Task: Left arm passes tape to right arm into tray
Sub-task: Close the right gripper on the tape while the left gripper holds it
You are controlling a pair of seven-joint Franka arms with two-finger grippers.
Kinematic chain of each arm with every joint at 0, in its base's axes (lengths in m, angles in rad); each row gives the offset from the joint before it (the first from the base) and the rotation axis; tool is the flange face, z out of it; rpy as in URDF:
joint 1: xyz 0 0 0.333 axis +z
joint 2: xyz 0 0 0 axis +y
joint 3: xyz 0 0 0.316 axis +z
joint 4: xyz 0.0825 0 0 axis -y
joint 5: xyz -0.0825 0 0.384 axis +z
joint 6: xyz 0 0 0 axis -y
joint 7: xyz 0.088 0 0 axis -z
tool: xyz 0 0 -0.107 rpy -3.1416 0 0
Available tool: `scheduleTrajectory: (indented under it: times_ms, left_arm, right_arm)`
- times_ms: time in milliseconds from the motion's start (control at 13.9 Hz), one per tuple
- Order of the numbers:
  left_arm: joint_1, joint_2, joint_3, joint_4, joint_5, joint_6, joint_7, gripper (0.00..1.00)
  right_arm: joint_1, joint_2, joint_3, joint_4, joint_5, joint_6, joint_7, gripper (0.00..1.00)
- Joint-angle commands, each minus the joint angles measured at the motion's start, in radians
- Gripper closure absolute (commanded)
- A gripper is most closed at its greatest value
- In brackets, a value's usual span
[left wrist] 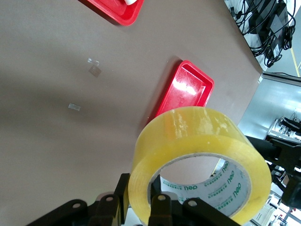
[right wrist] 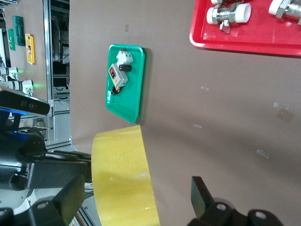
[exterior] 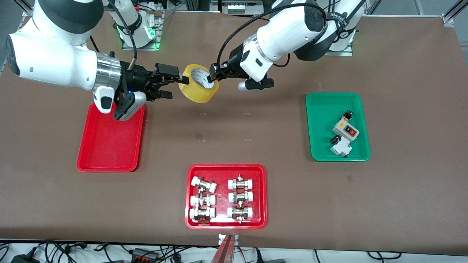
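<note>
1. The tape hangs in the air over bare table, toward the robots' edge and about midway along it, between the two grippers.
2. The left gripper is clenched on the tape's rim: one finger sits inside the pale core, the other on the yellow outer wall, as the left wrist view shows. The left arm reaches in from its base at the robots' edge.
3. The right gripper is released, its fingers spread on either side of the roll's edge; the right wrist view shows the tape between the two spread fingers, with a gap at the one that shows clearly. The right arm comes in from the right arm's end of the table.
4. The tray lies on the table under the right arm's wrist, toward the right arm's end, with nothing in it; part of its rim nearest the robots is covered by the gripper body.
5. A second red tray lies near the front-camera edge, mid-table, holding six metal fittings with white caps in two columns.
6. A green tray lies toward the left arm's end, holding a grey switch box with a red button and a small white breaker.
7. Small scraps of clear tape are stuck to the brown table between the trays.
</note>
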Motion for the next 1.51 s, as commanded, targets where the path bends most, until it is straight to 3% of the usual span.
scheduleTrajectory:
  times_ms: [0,502,574,789,861,1004,1291,1363,1435]
  left_arm:
    - [-0.002,0.015,-0.005,0.030,-0.027,0.007,0.002,0.92]
    - [-0.002,0.015,-0.005,0.028,-0.027,0.007,0.002,0.92]
    - [-0.002,0.015,-0.005,0.028,-0.027,0.007,0.002,0.92]
    - [-0.004,0.015,-0.005,0.030,-0.027,0.007,0.002,0.92]
    - [-0.002,0.015,-0.005,0.028,-0.027,0.005,0.002,0.92]
    - [-0.004,0.015,-0.005,0.028,-0.027,0.005,0.002,0.92]
    - [-0.013,0.015,-0.005,0.028,-0.027,0.003,0.003,0.90]
    - [-0.013,0.015,-0.005,0.028,-0.027,0.002,0.005,0.65]
    - [-0.013,0.015,-0.005,0.028,-0.027,0.000,0.006,0.20]
  right_arm:
    - [0.030,0.022,-0.007,0.023,0.017,0.003,-0.002,0.00]
    - [0.036,0.028,-0.007,0.020,0.010,0.001,-0.016,0.02]
    - [0.036,0.029,-0.007,0.020,0.010,0.001,-0.016,0.14]
    - [0.053,0.028,-0.007,0.020,0.005,0.001,-0.018,0.27]
    - [0.053,0.028,-0.007,0.020,0.005,-0.003,-0.015,0.43]
    - [0.050,0.028,-0.007,0.021,0.007,-0.005,-0.015,0.63]
    - [0.050,0.028,-0.007,0.021,0.008,-0.004,-0.013,0.68]
    - [0.050,0.028,-0.007,0.021,0.008,-0.004,-0.016,0.68]
    - [0.050,0.028,-0.007,0.021,0.008,-0.004,-0.018,0.69]
